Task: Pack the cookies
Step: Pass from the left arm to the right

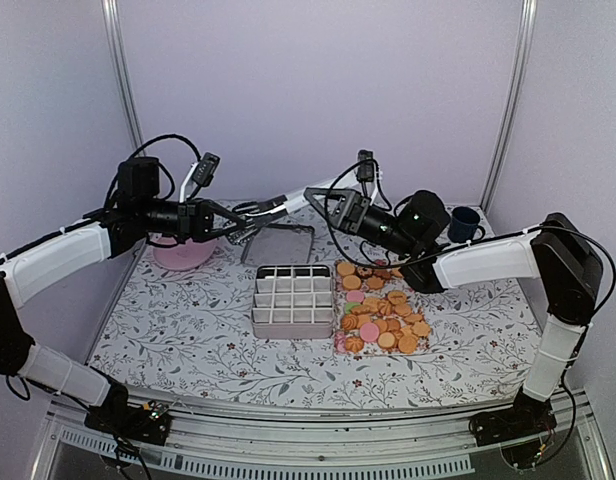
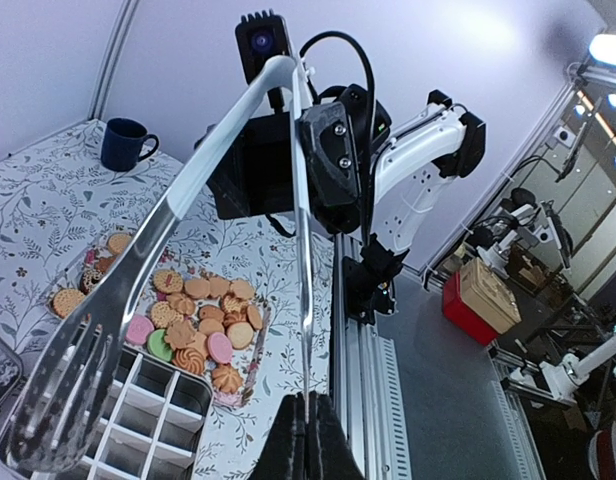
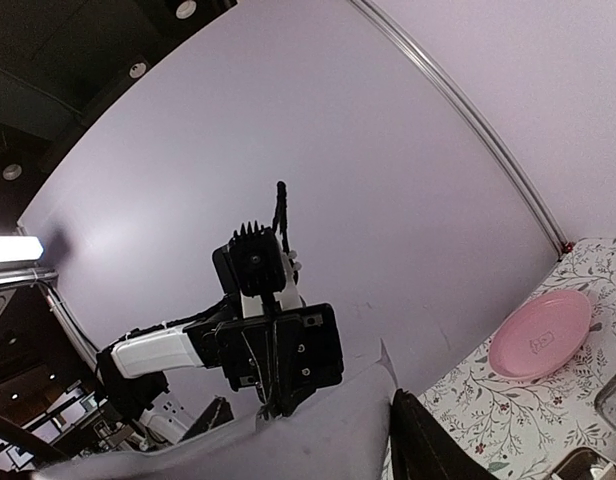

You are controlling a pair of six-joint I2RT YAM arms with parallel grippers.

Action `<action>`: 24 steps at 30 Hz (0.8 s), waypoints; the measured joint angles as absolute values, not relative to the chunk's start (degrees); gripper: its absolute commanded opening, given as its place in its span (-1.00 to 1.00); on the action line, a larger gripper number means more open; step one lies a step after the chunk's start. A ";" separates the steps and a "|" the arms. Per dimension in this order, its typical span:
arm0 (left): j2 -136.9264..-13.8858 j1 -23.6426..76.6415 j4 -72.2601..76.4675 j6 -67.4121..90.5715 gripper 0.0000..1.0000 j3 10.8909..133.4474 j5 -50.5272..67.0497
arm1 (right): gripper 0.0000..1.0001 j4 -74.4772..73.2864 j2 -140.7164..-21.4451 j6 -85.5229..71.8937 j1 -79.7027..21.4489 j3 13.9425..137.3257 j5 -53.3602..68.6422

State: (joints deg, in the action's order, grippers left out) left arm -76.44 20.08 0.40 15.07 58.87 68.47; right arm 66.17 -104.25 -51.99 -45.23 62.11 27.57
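The step in hand looks like tool preparation, not packing: the tongs are up in the air between the two arms, and no cookie has gone anywhere. The left gripper is clamped tight on the thin metal arm of the tongs, near the slotted scoop end. The right gripper sits at the hinged handle end with its jaws on either side of it. Whether they have pinched the handle cannot be told from any view (the right wrist camera shows only a blurred pale shape at its own fingers).

By this reading, the next move calls for one arm to take a firm, well-placed hold on the handles before the other lets go, so the tongs can be squeezed and aimed downwards.

The cookies lie heaped on a shallow clear tray, mostly golden-orange with a few pink and green ones. The tray sits just right of the white divided box. Every compartment of that box that can be seen is empty. Behind it a rectangular metal tin also holds nothing visible. A pink plate sits bare at the far left, and a dark blue mug stands at the far right, its inside hidden.
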 measured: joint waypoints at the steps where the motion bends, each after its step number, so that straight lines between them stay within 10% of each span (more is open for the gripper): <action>1: -76.44 20.08 0.10 14.90 -1.00 58.89 68.45 | 0.01 66.13 -104.25 -52.07 -45.19 62.11 27.86; 13: -76.38 19.86 -1.30 13.67 -1.00 58.89 67.92 | -0.06 59.75 -101.03 -47.75 -45.32 60.88 27.42; 24: -75.88 19.59 3.92 21.87 -1.00 57.25 71.22 | 0.48 53.54 -98.52 -40.62 -45.93 60.73 25.56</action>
State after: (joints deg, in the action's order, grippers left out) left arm -75.88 19.59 3.92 21.87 57.25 71.22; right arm 53.54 -98.52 -40.62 -45.93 60.73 25.56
